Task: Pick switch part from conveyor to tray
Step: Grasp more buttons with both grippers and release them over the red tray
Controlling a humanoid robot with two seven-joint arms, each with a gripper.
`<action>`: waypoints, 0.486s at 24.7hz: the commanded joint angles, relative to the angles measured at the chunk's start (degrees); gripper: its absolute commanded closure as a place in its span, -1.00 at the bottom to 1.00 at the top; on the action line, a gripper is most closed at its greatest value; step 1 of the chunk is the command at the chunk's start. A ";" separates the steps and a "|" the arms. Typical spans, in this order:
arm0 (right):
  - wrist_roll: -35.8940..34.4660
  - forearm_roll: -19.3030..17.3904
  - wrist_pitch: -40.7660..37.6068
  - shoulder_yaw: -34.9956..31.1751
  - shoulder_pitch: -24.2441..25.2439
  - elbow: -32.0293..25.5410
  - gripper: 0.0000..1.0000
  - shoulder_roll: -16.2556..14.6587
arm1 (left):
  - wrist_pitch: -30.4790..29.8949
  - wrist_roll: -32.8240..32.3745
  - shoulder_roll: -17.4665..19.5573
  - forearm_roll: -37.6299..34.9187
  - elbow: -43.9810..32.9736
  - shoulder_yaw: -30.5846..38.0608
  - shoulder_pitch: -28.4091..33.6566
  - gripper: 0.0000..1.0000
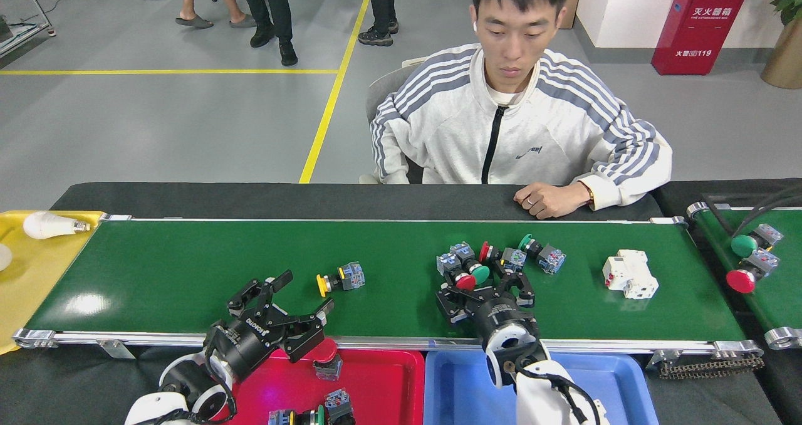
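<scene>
The red-capped switch part (460,278) is found just at 11 o'clock of the open, empty right gripper (485,291), its long axis running toward 11 o'clock on the conveyor (188,268).

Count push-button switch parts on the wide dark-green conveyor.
5. Yellow-capped switch alone mid-belt; red-capped switch and green-capped switch at the black right gripper; second red switch and second green switch just behind. Gripper may hide more.

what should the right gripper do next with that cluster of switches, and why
Probably ease the right gripper forward and close on the red-capped switch. Its fingers are spread open right at that switch, which lies on the conveyor pressed against the green-capped switch, so a careful, centred closing seems needed to take only one. The blue tray sits just on the near side of it.
</scene>
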 commanded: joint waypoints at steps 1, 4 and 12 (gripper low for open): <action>-0.11 -0.09 0.52 0.40 -2.06 0.67 -0.24 0.70 | 0.29 0.30 0.39 -0.10 1.59 0.05 -2.11 -1.00; -0.11 -0.09 0.35 3.56 -2.59 0.93 0.78 0.52 | 0.91 0.65 0.39 -0.28 5.72 0.05 -4.57 -1.00; -1.61 -0.53 -7.47 6.90 2.51 -9.79 0.96 0.00 | 4.69 2.67 2.68 -0.37 9.41 0.14 -4.92 -1.00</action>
